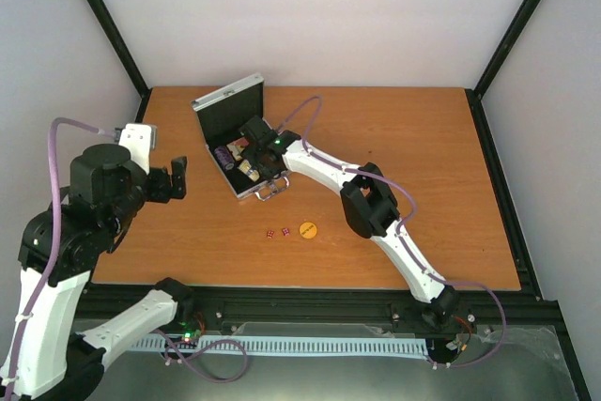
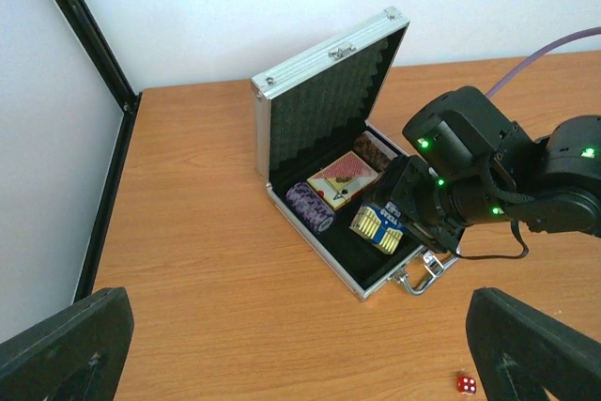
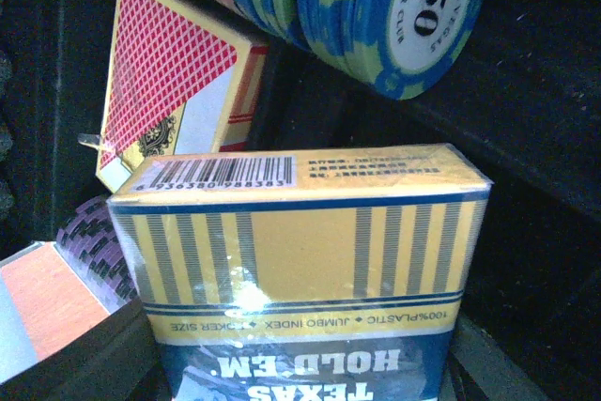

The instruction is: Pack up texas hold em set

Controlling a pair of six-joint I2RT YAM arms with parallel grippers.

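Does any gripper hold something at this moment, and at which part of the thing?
The right gripper holds the yellow-and-blue card deck box by its title end, over the open silver aluminium case; the left gripper is open and empty.

Bright, even light, soft shadows; cellophane glare on the yellow card deck (image 3: 300, 269), dark case lining (image 3: 549, 91) behind.

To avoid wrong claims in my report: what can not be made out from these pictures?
- Right gripper, its fingers: right wrist view, the card deck partly hides them.
- Case floor: top view, the right arm covers part.
- Dice faces: top view, too small.
- Purple chips: right wrist view, mostly behind the card deck.
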